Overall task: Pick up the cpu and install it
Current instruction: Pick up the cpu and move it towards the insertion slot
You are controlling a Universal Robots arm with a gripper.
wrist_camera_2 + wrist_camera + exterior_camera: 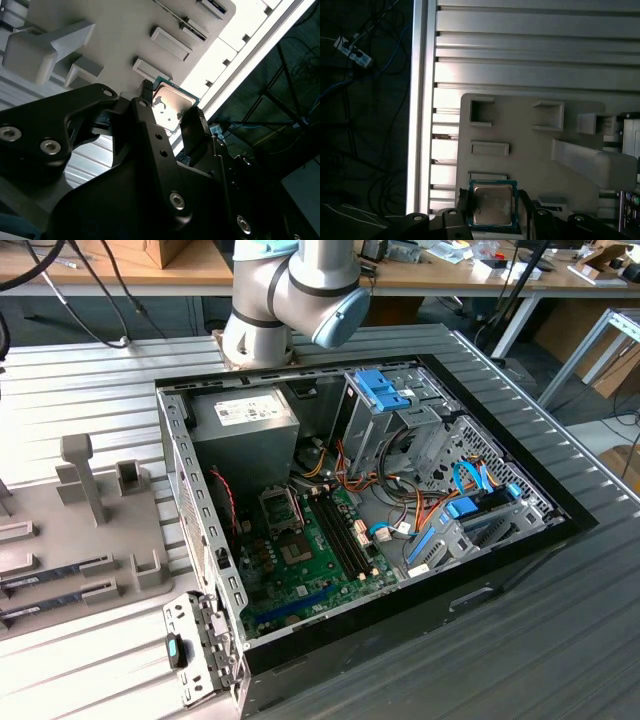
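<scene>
The cpu (pixel 172 104), a small square chip with a silvery top and a thin green rim, sits between my gripper's (pixel 170 114) two black fingers (pixel 194 125). The first wrist view shows the same grip, with the cpu (pixel 492 204) clamped in the gripper (pixel 493 207) from both sides. Behind it lies the grey parts tray (pixel 530 160) with its moulded pockets. In the exterior view, the dark metal-framed socket (pixel 280 508) lies on the green motherboard (pixel 310 560) inside the open computer case (pixel 520 530).
The grey parts tray (pixel 110 525) lies at the exterior view's left, with upright posts and long memory sticks (pixel 60 570) in slots. The arm's joints (pixel 290 290) stand behind the case. Cables, drive cages and the power supply (pixel 245 420) crowd the case. The ribbed table's edge (pixel 417 125) is close by.
</scene>
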